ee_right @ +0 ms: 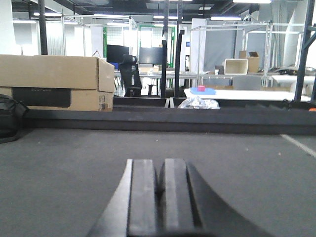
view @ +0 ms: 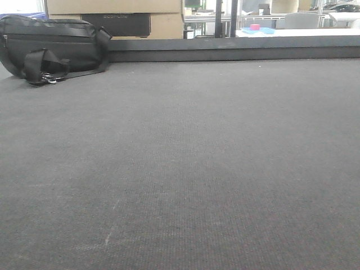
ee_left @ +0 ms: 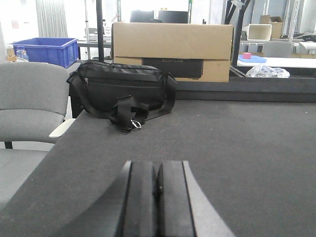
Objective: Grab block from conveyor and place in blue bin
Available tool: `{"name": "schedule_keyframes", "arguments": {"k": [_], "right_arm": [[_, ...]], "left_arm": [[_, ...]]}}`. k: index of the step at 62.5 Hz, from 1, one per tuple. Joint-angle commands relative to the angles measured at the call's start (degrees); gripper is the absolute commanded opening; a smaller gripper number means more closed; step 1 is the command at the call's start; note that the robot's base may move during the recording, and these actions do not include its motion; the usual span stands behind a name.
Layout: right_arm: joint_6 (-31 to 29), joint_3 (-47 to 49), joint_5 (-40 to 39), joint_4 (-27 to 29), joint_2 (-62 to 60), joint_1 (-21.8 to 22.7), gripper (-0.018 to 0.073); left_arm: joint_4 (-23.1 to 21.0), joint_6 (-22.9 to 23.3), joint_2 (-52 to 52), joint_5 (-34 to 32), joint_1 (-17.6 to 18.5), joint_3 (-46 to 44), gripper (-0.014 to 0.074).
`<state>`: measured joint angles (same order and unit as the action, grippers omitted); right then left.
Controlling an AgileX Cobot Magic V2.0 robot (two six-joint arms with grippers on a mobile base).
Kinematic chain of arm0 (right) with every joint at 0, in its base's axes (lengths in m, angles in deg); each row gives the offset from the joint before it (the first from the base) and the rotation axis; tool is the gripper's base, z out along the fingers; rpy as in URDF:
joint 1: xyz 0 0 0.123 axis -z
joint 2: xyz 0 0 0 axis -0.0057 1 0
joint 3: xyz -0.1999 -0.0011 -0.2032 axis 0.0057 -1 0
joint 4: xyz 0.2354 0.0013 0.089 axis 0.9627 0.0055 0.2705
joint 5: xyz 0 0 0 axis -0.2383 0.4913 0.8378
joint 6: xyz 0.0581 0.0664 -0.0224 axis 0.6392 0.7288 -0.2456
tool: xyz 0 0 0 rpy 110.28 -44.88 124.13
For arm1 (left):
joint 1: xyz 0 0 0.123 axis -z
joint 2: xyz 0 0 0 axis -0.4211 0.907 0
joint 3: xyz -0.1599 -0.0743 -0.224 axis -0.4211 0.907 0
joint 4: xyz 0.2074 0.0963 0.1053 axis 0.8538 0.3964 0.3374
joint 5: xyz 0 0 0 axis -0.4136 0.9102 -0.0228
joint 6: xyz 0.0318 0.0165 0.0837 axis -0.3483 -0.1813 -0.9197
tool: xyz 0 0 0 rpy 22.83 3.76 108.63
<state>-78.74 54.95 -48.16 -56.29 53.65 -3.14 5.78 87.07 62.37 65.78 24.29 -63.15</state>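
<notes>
The conveyor (view: 185,169) is a wide dark grey woven belt that fills the front view, with a dark raised rail (view: 236,53) along its far side. No block shows on it in any view. The blue bin (ee_left: 45,51) stands off the belt at the far left, behind a chair. My left gripper (ee_left: 157,168) hovers low over the belt near its left edge, jaws pressed together with nothing between them. My right gripper (ee_right: 160,165) also sits low over the belt, shut and empty. Neither gripper appears in the front view.
A black bag (ee_left: 121,94) with a strap lies on the belt's far left corner, in front of a cardboard box (ee_left: 173,49). A grey chair (ee_left: 29,98) stands beside the belt's left edge. On a far white table sits a small pink object (view: 255,27).
</notes>
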Motion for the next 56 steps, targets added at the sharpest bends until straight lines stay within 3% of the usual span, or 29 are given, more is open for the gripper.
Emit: {"name": "schedule_keyframes", "arguments": {"k": [1,9,18,31,43,56], "right_arm": [[-0.1,4.2,8.1,2.4,2.4,0.4,-0.0162],[-0.1,9.4,18.8,3.0,11.2,0.4,-0.0162],[-0.1,14.7,25.2,3.0,24.3,0.4,-0.0162],[-1.9,25.3,36.8,1.4,42.4,0.4,-0.0162],[-3.5,33.8,45.0,0.9,54.0,0.4,-0.0162],[-1.0,39.9,51.3,1.5,63.6,0.4,-0.0162]], "left_arm": [[-0.1,0.0,4.5,5.1,-0.3,-5.2,-0.0111],[-0.1,0.0,14.8,12.3,-0.3,-12.4,-0.0111],[-0.6,0.0,29.4,19.1,-0.3,-19.4,-0.0111],[-1.2,0.0,49.5,33.7,-0.3,-29.3,-0.0111],[-1.5,0.0,61.4,34.9,-0.3,-34.1,-0.0111],[-1.7,0.0,67.1,35.0,-0.3,-34.6,-0.0111]]}}
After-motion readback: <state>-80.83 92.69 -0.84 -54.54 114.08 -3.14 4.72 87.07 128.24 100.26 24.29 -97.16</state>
